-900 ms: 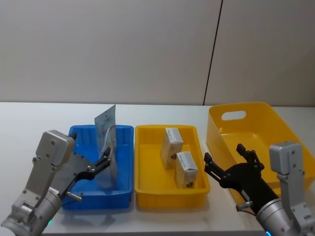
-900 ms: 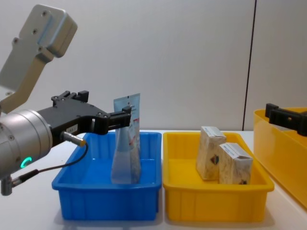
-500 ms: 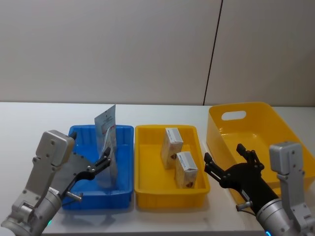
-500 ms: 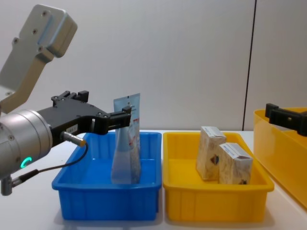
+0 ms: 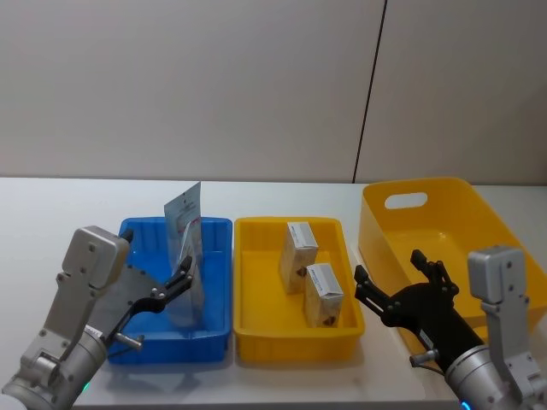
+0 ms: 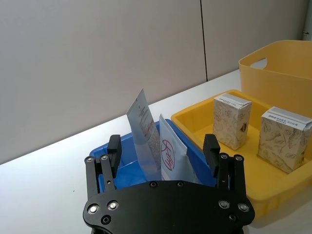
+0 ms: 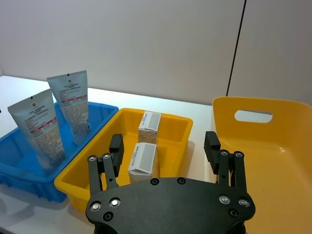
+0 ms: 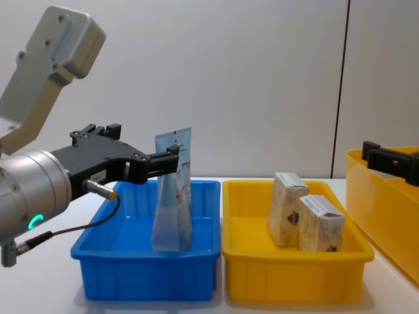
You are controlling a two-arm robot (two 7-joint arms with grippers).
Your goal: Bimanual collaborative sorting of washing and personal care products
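Left gripper (image 6: 162, 142) spread at tubes (image 6: 146, 122) (blue bin (image 5: 218, 224)); right gripper (image 7: 164, 140) spread over yellow tub's (image 7: 273, 101) edge.

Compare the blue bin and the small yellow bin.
The blue bin holds two light-blue tubes, crimped ends up; the small yellow bin holds two upright beige cartons. The blue bin sits to the robot's left of the small yellow bin. Both look alike in shape and size.

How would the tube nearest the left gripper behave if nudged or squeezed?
Likely tips easily: the tube stands tall on end in the blue bin. Its flat crimped top suggests a soft body that would probably dent under the open left gripper.
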